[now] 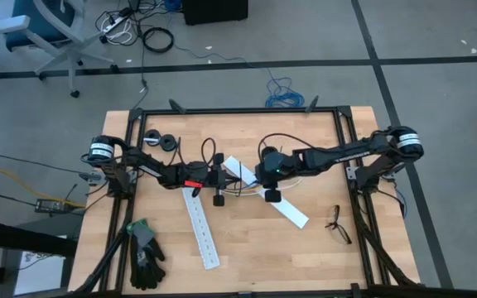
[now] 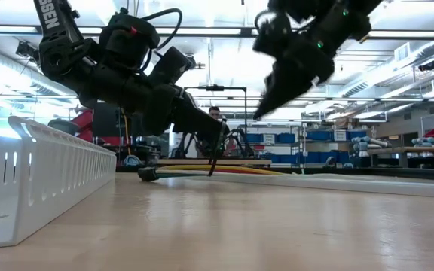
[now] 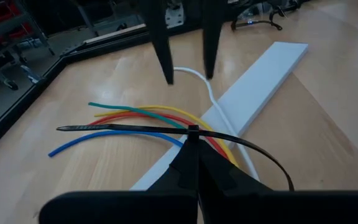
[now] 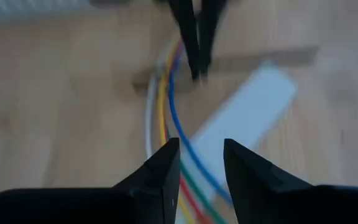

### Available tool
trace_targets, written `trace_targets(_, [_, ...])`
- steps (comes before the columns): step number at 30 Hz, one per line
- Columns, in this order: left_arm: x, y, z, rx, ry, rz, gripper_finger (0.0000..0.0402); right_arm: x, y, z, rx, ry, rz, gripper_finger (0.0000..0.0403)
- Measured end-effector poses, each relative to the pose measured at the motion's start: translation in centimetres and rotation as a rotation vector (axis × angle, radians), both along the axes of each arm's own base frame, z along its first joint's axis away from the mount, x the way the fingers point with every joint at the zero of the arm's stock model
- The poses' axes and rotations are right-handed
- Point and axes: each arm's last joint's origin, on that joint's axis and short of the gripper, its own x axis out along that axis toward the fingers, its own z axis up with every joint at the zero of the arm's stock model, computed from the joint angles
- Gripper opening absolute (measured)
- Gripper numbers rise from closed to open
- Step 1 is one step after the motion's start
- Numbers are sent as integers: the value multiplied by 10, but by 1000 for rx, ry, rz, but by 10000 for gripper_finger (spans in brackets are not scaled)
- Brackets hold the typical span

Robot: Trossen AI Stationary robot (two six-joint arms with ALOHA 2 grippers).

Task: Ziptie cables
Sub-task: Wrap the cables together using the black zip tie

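**Ziptie held crosswise over the wires, right gripper hanging above them**

On the left side of the desk (image 1: 247, 248), the left arm reaches in low toward the middle, its forearm almost level with the wood. The left gripper (image 3: 193, 134) has its fingers pressed together on the ziptie (image 3: 123, 128), pinching it at the small head where the strip crosses above the cables (image 3: 143, 112). The black strip is held in the air above the bundle: one straight end sticks out past the blue wire, the other bends away in a loose arc over the smooth white strip (image 3: 260, 74). The wires fan out across the top of that white strip, blue, red, yellow and green showing, with a white one curving off toward the far gripper.

Going rightward, the right arm stretches in from the right edge of the desk, elbow out, its wrist tipped downward. The right gripper (image 4: 201, 155) is spread part-way and holds nothing; in its own camera the wires run lengthwise straight out between its two fingertips, so the bundle's long axis lines up with the gap. In the level view it hangs clear above the desk, with the bundle just below and a little toward the left arm.

The left gripper is the nearer one, already on the strip; by my reading the right one must drop and catch the ziptie's free tail.
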Motion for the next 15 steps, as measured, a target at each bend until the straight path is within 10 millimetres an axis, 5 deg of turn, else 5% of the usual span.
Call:
trace_targets(4, [0,0,0,0,1,0,0,-2,-2,-9,-4,64,-29,110])
trace_targets(15, [0,-14,0,151,15,-97,0,6,-17,-8,205,-204,-234,110])
